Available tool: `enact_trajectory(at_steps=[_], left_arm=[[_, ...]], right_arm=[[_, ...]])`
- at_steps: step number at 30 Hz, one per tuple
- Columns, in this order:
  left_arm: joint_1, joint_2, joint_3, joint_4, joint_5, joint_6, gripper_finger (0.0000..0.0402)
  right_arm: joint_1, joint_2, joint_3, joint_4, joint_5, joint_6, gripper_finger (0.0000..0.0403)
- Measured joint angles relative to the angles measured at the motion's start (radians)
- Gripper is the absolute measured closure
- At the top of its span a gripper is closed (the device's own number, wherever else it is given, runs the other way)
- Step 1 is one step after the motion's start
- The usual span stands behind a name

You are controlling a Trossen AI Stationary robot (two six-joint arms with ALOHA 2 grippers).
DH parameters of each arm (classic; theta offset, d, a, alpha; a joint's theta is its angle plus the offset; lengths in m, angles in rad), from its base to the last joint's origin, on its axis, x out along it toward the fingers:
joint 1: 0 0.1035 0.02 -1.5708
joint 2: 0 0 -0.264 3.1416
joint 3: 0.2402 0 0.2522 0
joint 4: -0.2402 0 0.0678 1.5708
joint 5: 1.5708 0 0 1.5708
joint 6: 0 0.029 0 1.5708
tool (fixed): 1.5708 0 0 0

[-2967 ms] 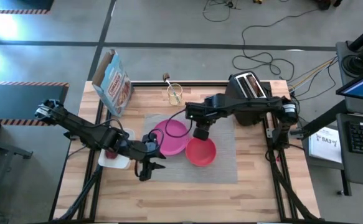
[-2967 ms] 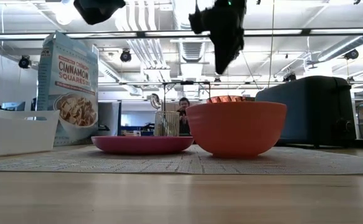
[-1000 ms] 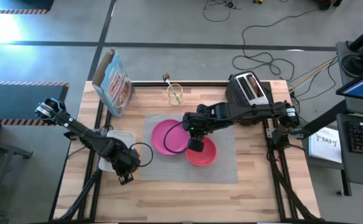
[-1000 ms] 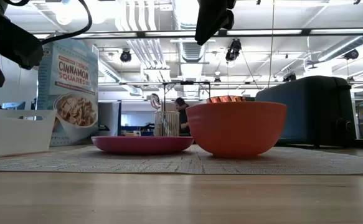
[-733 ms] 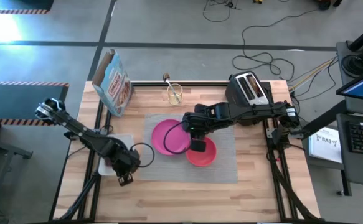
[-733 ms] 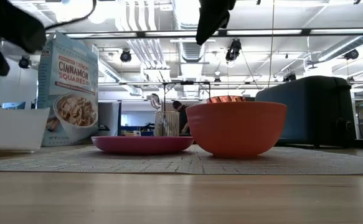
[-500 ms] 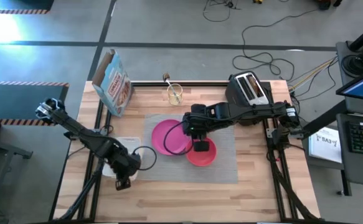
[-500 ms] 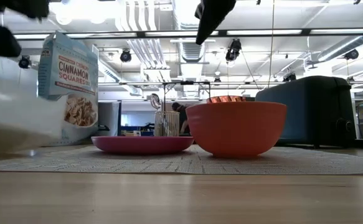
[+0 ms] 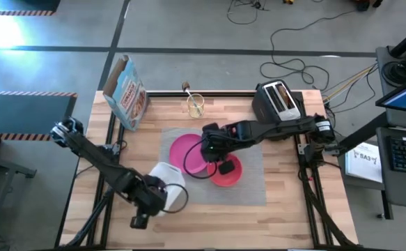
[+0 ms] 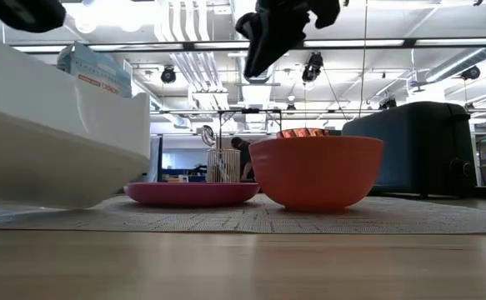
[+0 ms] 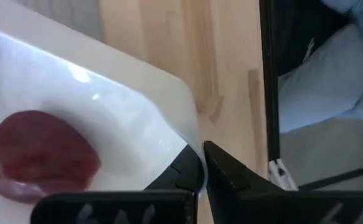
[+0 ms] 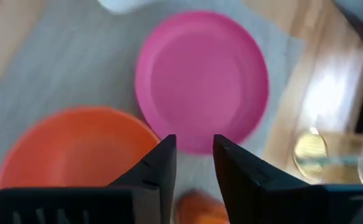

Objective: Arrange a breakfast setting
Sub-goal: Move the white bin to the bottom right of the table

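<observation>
Gripping the white tray (image 9: 166, 183) over the wooden table (image 9: 279, 209), left pincer (image 11: 201, 163) stays clenched; right pincer (image 12: 193, 152) parted.

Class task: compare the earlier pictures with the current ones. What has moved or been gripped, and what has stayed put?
The left gripper, shut on the white tray rim, has carried the tray with the dark-red fruit from the table's left side toward the front edge of the placemat. The right gripper remains above the red-orange bowl. Pink plate, bowl, cup, cereal box and toaster stayed put.
</observation>
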Motion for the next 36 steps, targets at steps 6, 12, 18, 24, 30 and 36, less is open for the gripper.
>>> enact_trajectory(at_steps=[6,12,18,24,30,36], left_arm=[[0.001,0.129,0.127,-0.103,-0.003,0.169,0.0401],[0.002,0.207,0.22,-0.144,-0.06,0.297,0.0401],[0.012,0.229,0.242,-0.126,-0.089,0.366,0.0401],[0.021,0.243,0.242,-0.06,-0.088,0.409,0.0401],[0.023,0.244,0.242,0.007,-0.088,0.439,0.0401],[0.023,0.245,0.242,0.031,-0.088,0.452,0.0401]], right_arm=[[0.023,0.0,-0.043,0.049,-0.11,-0.149,0.0277],[0.065,0.0,-0.082,0.053,-0.112,-0.285,0.0271],[0.114,0.0,-0.134,0.06,-0.111,-0.355,0.0275],[0.162,0.0,-0.151,0.132,-0.104,-0.389,0.0286],[0.194,0.0,-0.151,0.164,-0.103,-0.388,0.0288],[0.218,0.0,-0.151,0.165,-0.105,-0.386,0.0289]])
